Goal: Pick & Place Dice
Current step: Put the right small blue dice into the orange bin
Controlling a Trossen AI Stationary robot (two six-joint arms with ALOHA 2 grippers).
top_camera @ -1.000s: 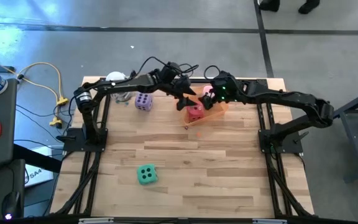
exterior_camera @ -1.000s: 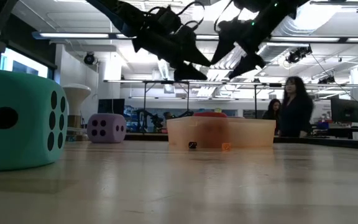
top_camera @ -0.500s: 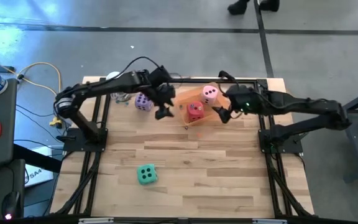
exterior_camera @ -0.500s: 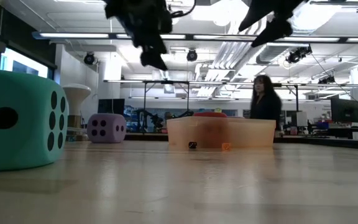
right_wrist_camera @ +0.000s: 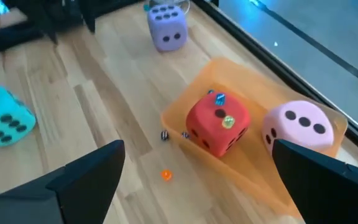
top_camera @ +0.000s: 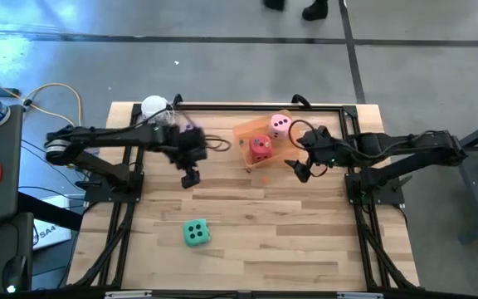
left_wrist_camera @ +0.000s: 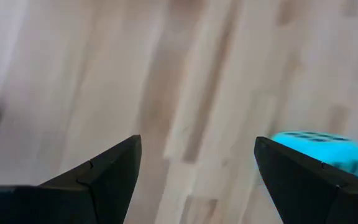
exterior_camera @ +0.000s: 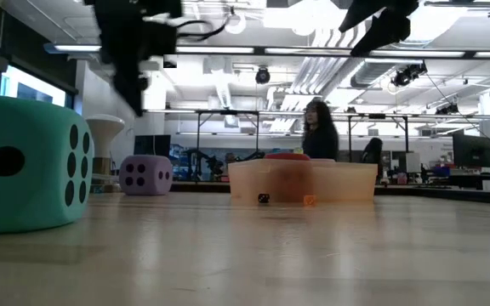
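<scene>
Overhead, the left gripper (top_camera: 190, 178) is hanging with its fingers spread and empty above bare wood, with the green-teal die (top_camera: 196, 233) lying nearer the table's front edge, well apart. The purple die (exterior_camera: 146, 174) is sitting near the back edge behind that arm. The right gripper (top_camera: 299, 169) is hovering, jaws wide and holding nothing, just beside the orange tray (top_camera: 246, 133), which is holding the red die (top_camera: 260, 148) and the pink die (top_camera: 280, 124) side by side.
</scene>
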